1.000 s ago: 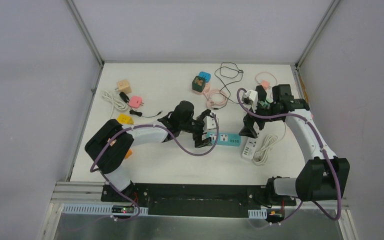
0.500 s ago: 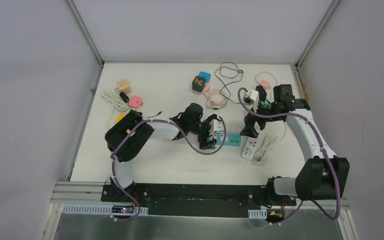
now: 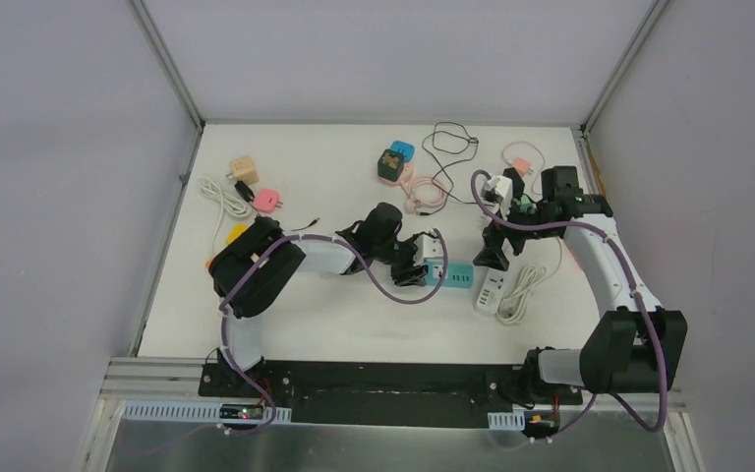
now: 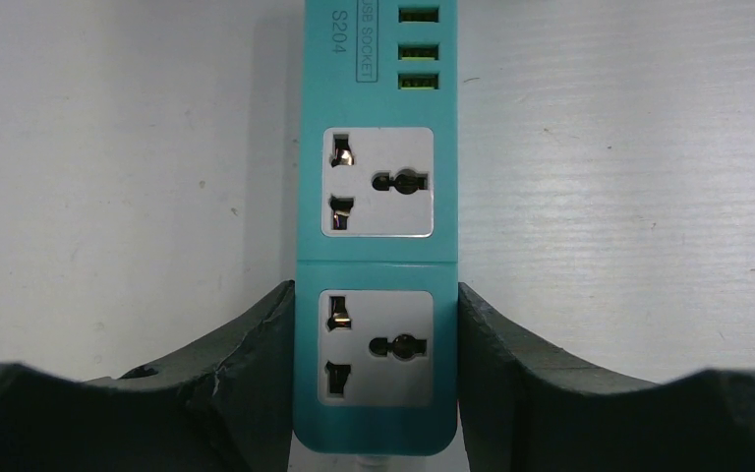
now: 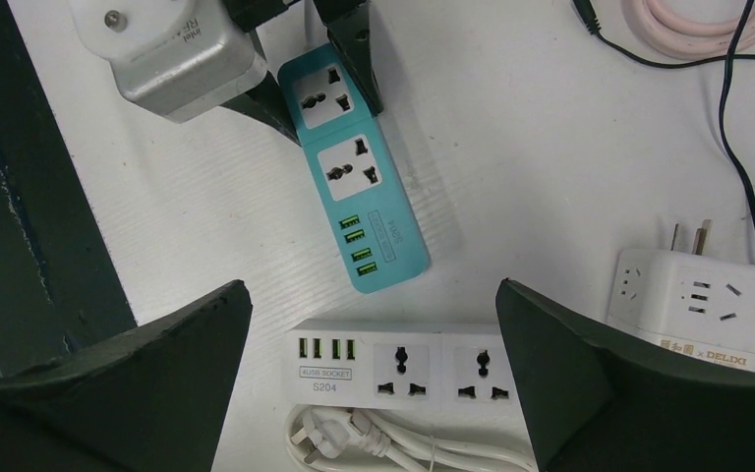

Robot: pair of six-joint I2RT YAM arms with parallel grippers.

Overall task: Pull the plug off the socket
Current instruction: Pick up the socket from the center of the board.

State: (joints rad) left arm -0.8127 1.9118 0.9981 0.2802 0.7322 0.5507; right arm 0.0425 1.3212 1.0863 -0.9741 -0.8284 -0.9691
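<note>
1. Table point(image 3: 305, 324): white and walled on three sides, with chargers and cables scattered over its far half.
2. My left gripper point(image 4: 376, 305) reaches in from the left to mid-table. Its two black fingers point(image 4: 246, 364) press against the long sides of the teal power strip point(image 4: 377, 264), clamping its left end.
3. My right gripper point(image 5: 372, 285) hangs above the table just right of that strip, fingers spread wide and holding nothing.
4. White power strip point(image 5: 403, 369): it lies flat just right of the teal one, close but not touching. Its white cord point(image 5: 452, 452) and three-pin plug point(image 5: 319, 438) are bundled on its right side.
5. The teal strip lies flat with two universal outlets facing up, their holes in plain sight. Four green USB ports point(image 5: 364, 241) sit at its right end. Which plug the task means I cannot tell.
6. White cube adapter point(image 5: 693, 295): it sits beyond the far end of the white strip, with its prongs bare.
7. Pink cable point(image 3: 423, 194): coiled at far centre.
8. Small adapters: a tan one point(image 3: 243, 167) and a pink one point(image 3: 267, 201) sit far left. A green one point(image 3: 390, 164) and a blue one point(image 3: 402, 149) touch each other at far centre.
</note>
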